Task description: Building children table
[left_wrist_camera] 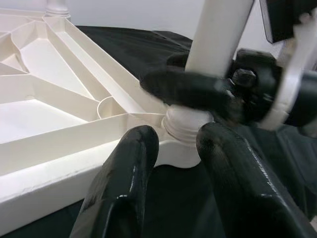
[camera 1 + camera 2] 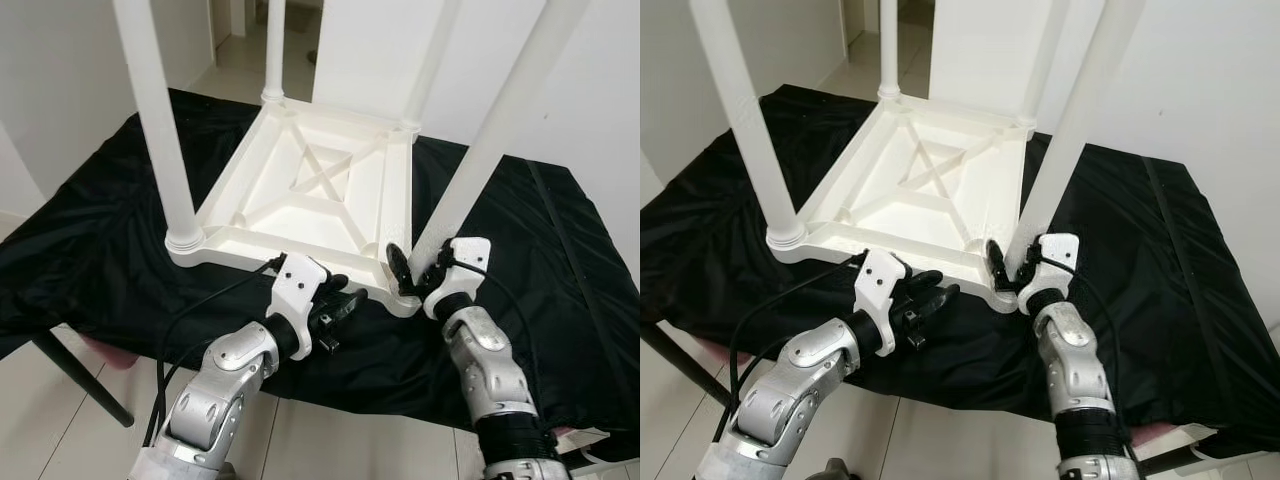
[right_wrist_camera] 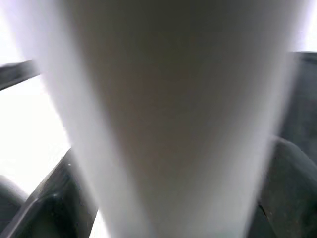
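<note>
Upturned white table (image 2: 310,190) lies on the black-draped tabletop (image 2: 90,250); right gripper (image 2: 418,275) is open around the near-right leg (image 2: 480,150) at its base, leg blurred in its wrist view, left gripper (image 1: 173,183) slightly parted, empty, at the near rim.

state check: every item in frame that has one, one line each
children's table: upside down on the black cloth, underside ribs facing up.
table legs: four seated in the corners, standing up.
near right leg: seated in its corner socket, right gripper around its base.
right gripper: open around the near right leg.
left gripper: open, holding nothing, at the table's near edge.
black cloth: spread over the work surface, wrinkled.
</note>
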`<state>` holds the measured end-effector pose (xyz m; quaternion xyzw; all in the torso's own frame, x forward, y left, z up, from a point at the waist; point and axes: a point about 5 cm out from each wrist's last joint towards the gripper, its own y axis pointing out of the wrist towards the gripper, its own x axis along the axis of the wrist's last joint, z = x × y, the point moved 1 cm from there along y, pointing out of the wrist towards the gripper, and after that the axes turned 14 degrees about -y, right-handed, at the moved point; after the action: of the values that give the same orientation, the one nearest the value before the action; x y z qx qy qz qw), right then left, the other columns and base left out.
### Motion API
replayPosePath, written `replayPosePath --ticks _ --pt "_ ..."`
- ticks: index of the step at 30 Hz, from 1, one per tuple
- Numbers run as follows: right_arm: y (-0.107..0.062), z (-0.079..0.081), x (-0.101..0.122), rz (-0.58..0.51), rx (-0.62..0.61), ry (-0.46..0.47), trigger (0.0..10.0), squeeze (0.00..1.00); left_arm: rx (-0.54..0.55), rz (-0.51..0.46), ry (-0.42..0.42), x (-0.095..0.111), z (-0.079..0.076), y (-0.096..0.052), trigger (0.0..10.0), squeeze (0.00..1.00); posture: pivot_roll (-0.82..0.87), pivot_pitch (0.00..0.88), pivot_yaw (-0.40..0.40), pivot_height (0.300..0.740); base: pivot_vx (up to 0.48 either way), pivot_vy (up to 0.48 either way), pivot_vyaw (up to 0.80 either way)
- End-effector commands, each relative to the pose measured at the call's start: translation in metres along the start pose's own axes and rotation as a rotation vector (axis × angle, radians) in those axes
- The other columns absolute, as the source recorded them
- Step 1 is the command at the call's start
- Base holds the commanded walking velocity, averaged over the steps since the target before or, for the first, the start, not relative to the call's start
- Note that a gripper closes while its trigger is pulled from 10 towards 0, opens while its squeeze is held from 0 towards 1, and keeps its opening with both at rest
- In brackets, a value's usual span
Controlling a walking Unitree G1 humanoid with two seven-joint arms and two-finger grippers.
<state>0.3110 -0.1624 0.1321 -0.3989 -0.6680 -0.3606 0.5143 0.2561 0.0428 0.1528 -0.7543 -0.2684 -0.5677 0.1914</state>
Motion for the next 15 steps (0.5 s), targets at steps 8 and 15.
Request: replayPosePath --ticks 8,15 --pt "-0.008 -0.006 -0.018 0.072 0.296 -0.09 10.0 0.0 -0.002 0.004 -0.003 -0.001 -0.001 0.001 10.0 0.0 0.15 0.0 -0.085 0.74 0.0 0.0 0.0" --pt "0.006 -0.018 -0.018 0.071 0.343 -0.158 0.0 0.0 0.003 0.004 -0.002 -0.001 0.0 0.001 10.0 0.0 0.16 0.0 -0.088 0.74 0.0 0.0 0.0"
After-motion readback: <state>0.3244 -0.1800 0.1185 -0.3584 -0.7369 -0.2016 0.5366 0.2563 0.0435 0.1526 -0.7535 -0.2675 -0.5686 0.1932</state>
